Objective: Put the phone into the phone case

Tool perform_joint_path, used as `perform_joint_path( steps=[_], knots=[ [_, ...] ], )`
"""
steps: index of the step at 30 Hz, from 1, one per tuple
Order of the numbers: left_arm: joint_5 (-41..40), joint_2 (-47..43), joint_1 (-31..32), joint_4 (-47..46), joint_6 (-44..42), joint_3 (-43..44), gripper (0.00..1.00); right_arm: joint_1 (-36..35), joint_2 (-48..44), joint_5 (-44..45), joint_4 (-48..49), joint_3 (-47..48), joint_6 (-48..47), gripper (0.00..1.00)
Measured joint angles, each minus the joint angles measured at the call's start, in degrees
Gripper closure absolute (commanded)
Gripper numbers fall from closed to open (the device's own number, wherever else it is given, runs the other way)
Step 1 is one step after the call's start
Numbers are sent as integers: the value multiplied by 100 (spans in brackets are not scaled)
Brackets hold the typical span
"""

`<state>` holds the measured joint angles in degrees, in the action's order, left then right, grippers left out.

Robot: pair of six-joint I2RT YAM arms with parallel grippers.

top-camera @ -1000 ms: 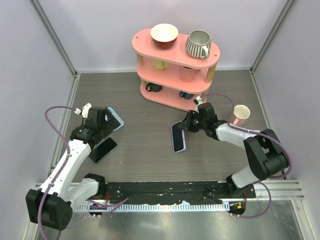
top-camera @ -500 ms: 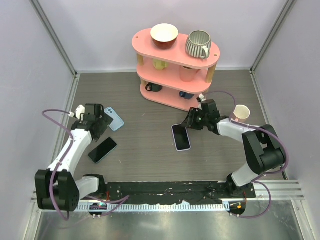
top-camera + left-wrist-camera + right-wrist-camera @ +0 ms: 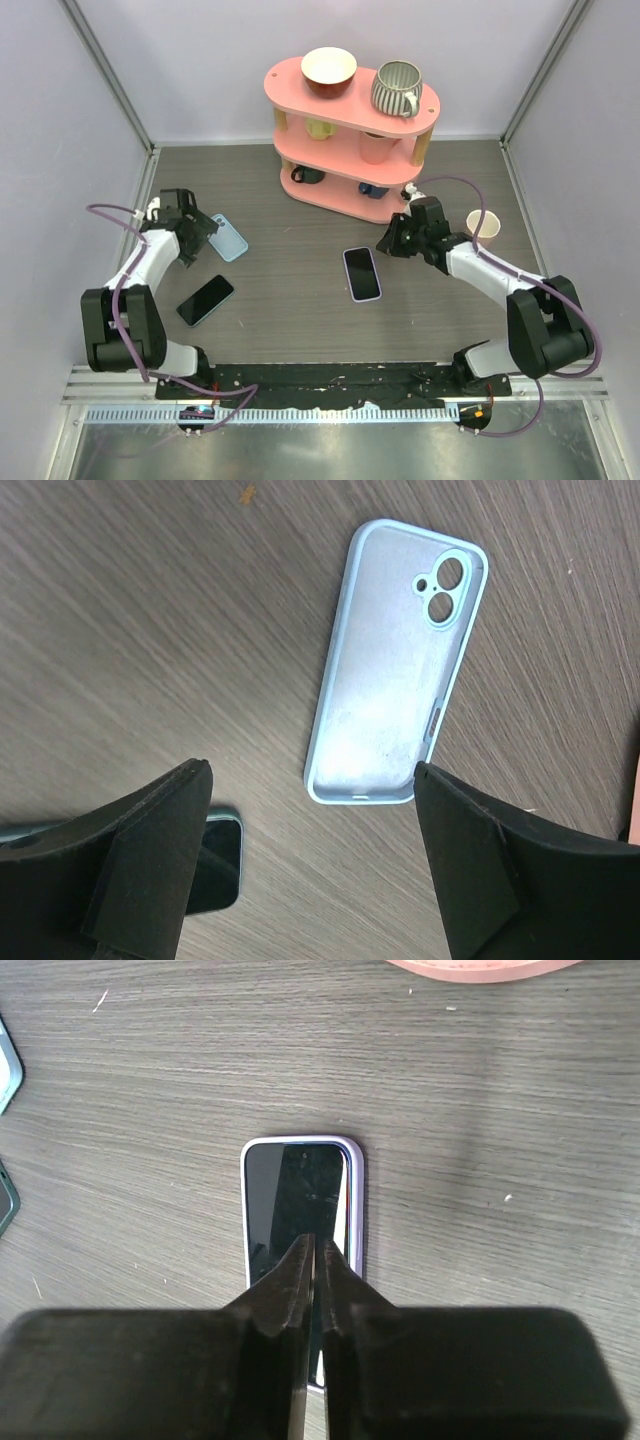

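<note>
Now released, the phone (image 3: 362,273) lies flat; right hand (image 3: 386,245) closed empty, left hand (image 3: 308,770) gaping near case (image 3: 395,665).

Left arm (image 3: 150,258) reaches outward, jaws spread wide; right arm (image 3: 482,268) extends inward, jaws pressed together.

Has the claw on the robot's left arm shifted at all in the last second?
Yes. The left gripper has pulled back leftward, farther from the pink shelf, and the light blue case now lies uncovered beside it.

Pink shelf (image 3: 283,78) at back; bowl (image 3: 329,70), striped mug (image 3: 397,88) on top; cup (image 3: 484,224) right.
</note>
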<state>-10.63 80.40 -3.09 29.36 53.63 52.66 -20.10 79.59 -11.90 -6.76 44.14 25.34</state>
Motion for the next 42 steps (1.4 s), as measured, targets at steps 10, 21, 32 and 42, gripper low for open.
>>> perform_joint_path(
  steps=[10,21,32,42],
  knots=[
    [1016,289,-404,-494,-643,46,16,-131,1158,-125,603,282,70,99],
    [1113,-105,-404,-686,-831,-76,16,-264,1639,131,678,503,61,99],
    [1064,-105,-404,-684,-868,-79,15,-507,1788,780,1043,463,236,99],
    [863,-142,-404,-654,-868,-79,16,-562,1690,1029,1902,-31,507,99]
  ],
)
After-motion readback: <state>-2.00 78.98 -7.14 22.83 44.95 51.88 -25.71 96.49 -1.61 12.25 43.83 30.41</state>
